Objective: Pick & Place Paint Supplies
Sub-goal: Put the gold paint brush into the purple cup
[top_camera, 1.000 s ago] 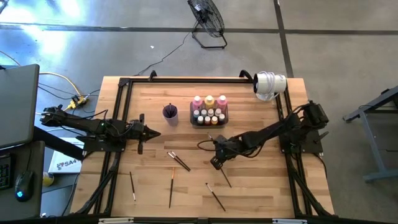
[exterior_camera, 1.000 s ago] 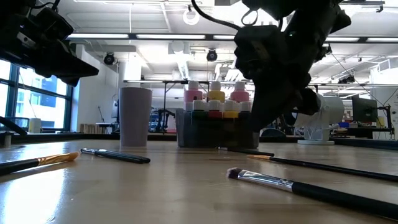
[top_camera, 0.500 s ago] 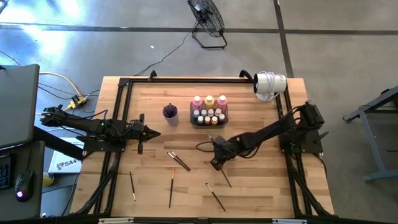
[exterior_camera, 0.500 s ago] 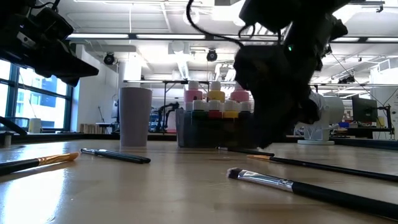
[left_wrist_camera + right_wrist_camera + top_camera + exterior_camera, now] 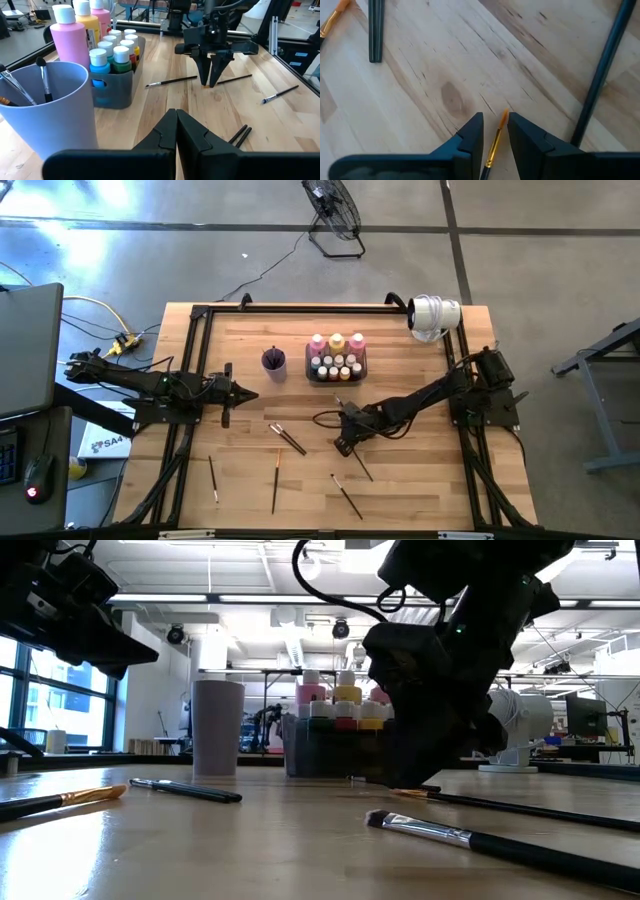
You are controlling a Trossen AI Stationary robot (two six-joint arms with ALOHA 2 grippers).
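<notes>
Straddling brush (image 5: 496,141), right tool (image 5: 495,131), handle hidden

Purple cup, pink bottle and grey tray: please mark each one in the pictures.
purple cup (image 5: 55,107), left wrist view, on its outer wall.
pink bottle (image 5: 70,42), left wrist view, on its body below the white cap.
grey tray (image 5: 117,90), left wrist view, on its front wall.
</notes>
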